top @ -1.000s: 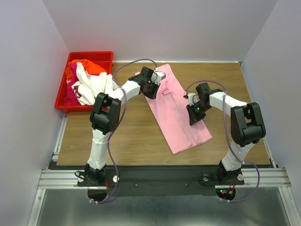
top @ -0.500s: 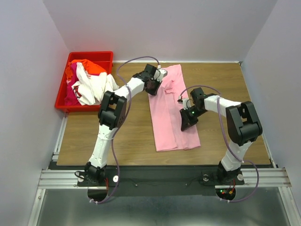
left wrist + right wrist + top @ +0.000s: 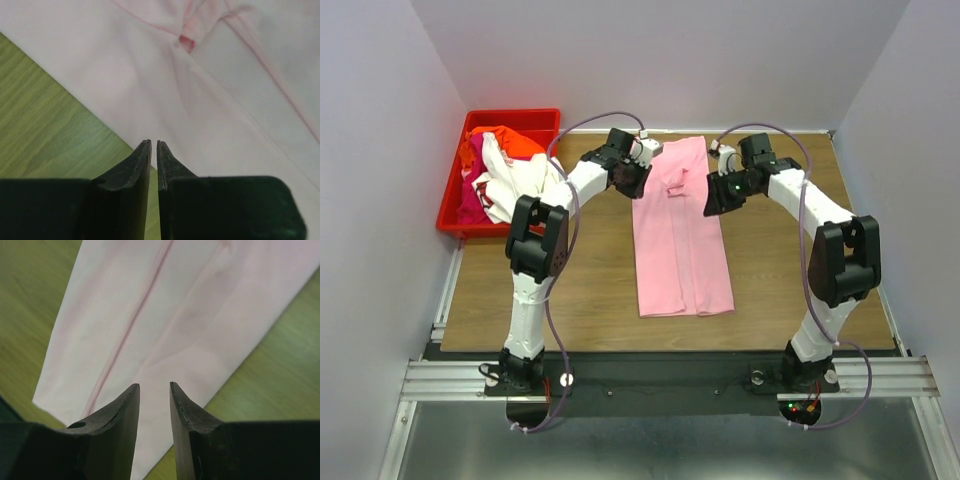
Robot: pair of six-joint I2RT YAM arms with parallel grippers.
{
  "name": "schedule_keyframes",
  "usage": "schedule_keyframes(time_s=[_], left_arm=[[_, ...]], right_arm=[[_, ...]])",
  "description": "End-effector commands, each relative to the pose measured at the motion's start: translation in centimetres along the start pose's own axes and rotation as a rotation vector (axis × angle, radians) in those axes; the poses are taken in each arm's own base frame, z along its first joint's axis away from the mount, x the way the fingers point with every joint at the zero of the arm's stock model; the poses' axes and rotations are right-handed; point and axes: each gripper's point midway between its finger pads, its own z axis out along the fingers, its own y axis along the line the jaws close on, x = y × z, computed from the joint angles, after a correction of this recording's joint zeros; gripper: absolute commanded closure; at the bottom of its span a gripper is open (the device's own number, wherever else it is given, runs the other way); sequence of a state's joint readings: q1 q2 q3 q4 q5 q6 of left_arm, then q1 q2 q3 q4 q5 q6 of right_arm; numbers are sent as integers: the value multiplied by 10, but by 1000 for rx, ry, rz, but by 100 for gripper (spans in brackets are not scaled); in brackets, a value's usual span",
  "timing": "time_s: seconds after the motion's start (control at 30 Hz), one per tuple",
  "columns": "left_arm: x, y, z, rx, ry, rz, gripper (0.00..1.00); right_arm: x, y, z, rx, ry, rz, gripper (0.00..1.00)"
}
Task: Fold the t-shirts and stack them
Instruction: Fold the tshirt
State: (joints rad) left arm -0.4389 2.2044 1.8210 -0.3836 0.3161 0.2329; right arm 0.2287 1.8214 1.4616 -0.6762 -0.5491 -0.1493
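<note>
A light pink t-shirt (image 3: 680,240) lies flat on the wooden table (image 3: 560,280), folded into a long narrow strip running front to back. My left gripper (image 3: 632,180) is over the strip's far left edge. Its jaws (image 3: 154,142) stand a narrow slit apart with nothing between them, above the pink cloth (image 3: 225,90). My right gripper (image 3: 713,200) is at the strip's far right edge. It is open (image 3: 154,385) and empty, over the pink cloth (image 3: 165,315). More t-shirts lie heaped at the left: white (image 3: 515,185), orange-red (image 3: 515,143) and magenta (image 3: 470,205).
A red plastic bin (image 3: 510,115) holds the heaped shirts at the table's back left corner. Grey walls close in the table on three sides. Bare wood shows left of the pink strip and to its right (image 3: 800,270).
The pink t-shirt swung from a diagonal lie to straight front-to-back. Both grippers moved toward the far end of it, and the right one's jaws parted and let the cloth go.
</note>
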Motion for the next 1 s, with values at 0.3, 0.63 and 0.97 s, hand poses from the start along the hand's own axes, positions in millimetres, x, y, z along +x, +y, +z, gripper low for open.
schedule_keyframes(time_s=[0.3,0.63,0.97], left_arm=[[0,-29,-5,99,-55,-78,79],[20,0,26,72,28,-146,82],[1,50,40,15,-11,-145,82]], right_arm=[[-27,-66,55,184,-23,32,67],[-23,-94,96,207,-12,78,69],[-35,-108,121,214,-36,148,69]])
